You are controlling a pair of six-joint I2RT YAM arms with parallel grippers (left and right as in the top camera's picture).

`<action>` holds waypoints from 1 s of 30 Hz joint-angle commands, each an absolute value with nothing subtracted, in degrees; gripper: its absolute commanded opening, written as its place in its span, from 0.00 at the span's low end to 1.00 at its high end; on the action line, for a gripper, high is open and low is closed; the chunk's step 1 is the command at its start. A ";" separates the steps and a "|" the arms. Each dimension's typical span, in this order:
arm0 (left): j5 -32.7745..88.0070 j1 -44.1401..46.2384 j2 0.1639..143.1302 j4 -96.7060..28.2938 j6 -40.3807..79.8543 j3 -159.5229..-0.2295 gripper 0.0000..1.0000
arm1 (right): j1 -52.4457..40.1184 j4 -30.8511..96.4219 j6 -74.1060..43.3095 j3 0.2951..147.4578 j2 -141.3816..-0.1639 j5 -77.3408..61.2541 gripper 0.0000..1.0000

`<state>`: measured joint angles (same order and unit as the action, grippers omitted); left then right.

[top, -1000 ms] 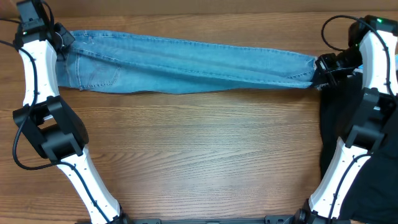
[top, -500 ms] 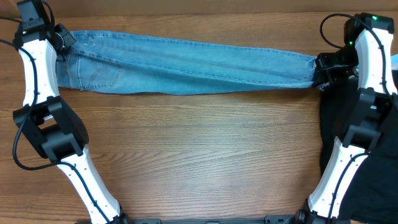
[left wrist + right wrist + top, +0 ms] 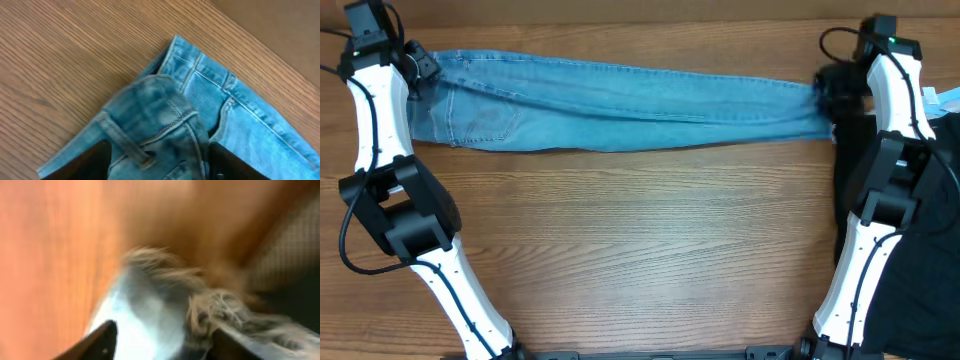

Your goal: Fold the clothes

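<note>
The jeans (image 3: 620, 100) lay stretched across the desk (image 3: 640, 240) — left hand (image 3: 420, 66) opening at the waistband (image 3: 210, 75), right hand (image 3: 827, 97) opening at the frayed hems (image 3: 210, 305).

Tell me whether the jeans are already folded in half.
No. Overhead, the jeans lie stretched out full length, one end at the left hand and the other at the right hand.

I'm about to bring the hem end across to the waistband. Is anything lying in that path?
Nothing visible. The jeans lie stretched along the far edge, left gripper at the waistband, right gripper at the frayed hem, with bare table alongside. The black garment lies beside the right arm, outside that path.
</note>
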<state>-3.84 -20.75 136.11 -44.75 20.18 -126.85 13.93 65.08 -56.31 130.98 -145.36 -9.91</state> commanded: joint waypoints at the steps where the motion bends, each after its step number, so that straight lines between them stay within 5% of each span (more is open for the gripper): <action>1: -2.57 -21.71 135.94 -44.69 15.94 -130.30 0.75 | 10.04 56.97 -49.23 132.46 -145.05 -17.04 0.88; 7: -0.38 -21.71 135.41 -55.99 15.40 -144.07 0.78 | 8.49 55.57 -35.31 134.06 -142.45 -18.06 1.00; 10: 1.48 -21.71 135.41 -65.52 16.69 -147.96 0.68 | 9.08 58.81 -27.07 135.61 -138.37 -16.32 1.00; 11: 3.57 -21.61 135.52 -67.05 16.40 -147.74 0.60 | 9.08 59.35 -23.70 135.61 -137.25 -16.05 1.00; 12: 6.11 -21.32 135.63 -68.49 15.68 -147.30 0.29 | 9.06 60.77 -18.87 135.61 -135.70 -15.97 1.00; 13: 6.50 -20.93 135.63 -69.01 15.59 -147.04 0.08 | 9.08 61.84 -17.52 135.61 -135.06 -15.99 1.00; 14: 6.87 -20.45 135.63 -69.36 15.53 -147.04 0.04 | 9.08 63.02 -17.56 135.61 -134.56 -16.78 1.00; 17: 9.89 -17.74 135.63 -71.57 14.50 -147.04 0.04 | 7.81 63.24 -15.81 135.57 -134.58 -24.14 0.12; 18: 11.27 -16.43 135.66 -71.24 14.55 -146.96 0.04 | 6.74 62.28 -15.84 135.28 -134.58 -22.55 0.06; 25: 5.61 -1.96 137.95 -48.73 11.51 -139.09 0.04 | -7.66 52.38 -14.74 132.31 -137.53 -3.16 0.04; 30: 1.83 -0.86 147.96 -41.52 9.45 -138.74 0.04 | -9.50 48.95 -14.41 132.31 -143.57 -1.15 0.04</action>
<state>5.04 0.43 141.23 -43.22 11.81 -139.74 -10.68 50.04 -14.94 132.62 -139.57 -4.19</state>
